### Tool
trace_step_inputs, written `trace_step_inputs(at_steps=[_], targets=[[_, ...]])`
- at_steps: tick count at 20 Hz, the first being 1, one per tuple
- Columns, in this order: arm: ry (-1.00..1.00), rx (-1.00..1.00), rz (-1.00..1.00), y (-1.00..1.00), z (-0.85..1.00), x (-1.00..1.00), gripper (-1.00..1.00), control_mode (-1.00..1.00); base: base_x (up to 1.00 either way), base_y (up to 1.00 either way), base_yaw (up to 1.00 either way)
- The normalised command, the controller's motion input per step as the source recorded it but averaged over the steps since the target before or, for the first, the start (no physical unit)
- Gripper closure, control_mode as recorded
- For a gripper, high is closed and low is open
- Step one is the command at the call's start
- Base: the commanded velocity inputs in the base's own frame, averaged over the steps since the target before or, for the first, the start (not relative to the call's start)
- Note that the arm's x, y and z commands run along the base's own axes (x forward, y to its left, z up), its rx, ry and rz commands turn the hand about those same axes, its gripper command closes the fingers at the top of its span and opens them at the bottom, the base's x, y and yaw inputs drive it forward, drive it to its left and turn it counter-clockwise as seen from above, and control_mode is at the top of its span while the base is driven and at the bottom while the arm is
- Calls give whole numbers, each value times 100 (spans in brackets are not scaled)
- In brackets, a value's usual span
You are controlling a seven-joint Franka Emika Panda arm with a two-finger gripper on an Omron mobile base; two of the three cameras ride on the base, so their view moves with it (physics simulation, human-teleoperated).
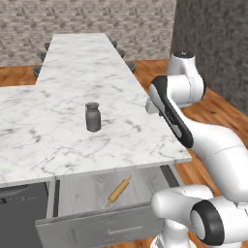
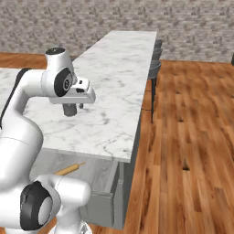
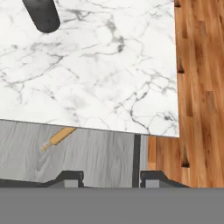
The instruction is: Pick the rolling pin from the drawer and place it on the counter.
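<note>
Above the counter [image 1: 58, 126] edge the gripper [image 3: 111, 177] hangs with its two tips apart and nothing between them, so I judge that the reach toward the pin [image 1: 118, 191] is only starting. Inside the open drawer [image 1: 97, 227] the pin lies flat and diagonal on the pale floor, partly under the counter overhang, and in the hand view it sits lower than the gripper and off to the left of the tips. For the next move, the hand must go down past the edge, shift toward the pin and turn to close across its middle.
</note>
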Motion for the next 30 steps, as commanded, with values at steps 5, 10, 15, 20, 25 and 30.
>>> trace_step_inputs(at_steps=[5,10,15,20,25,30], targets=[[-9,0,0,11,-1,-3,-100,-100,0,0,0],[-11,0,0,48,-6,-13,-100,-100,0,0,0],[0,0,-1,67,-19,-17,-100,-100,0,0,0],[21,0,-7,55,-33,-15,-100,-100,0,0,0],[26,0,-13,44,-55,-25,-100,-100,0,0,0],[15,0,-20,59,-90,-23,-100,-100,0,0,0]])
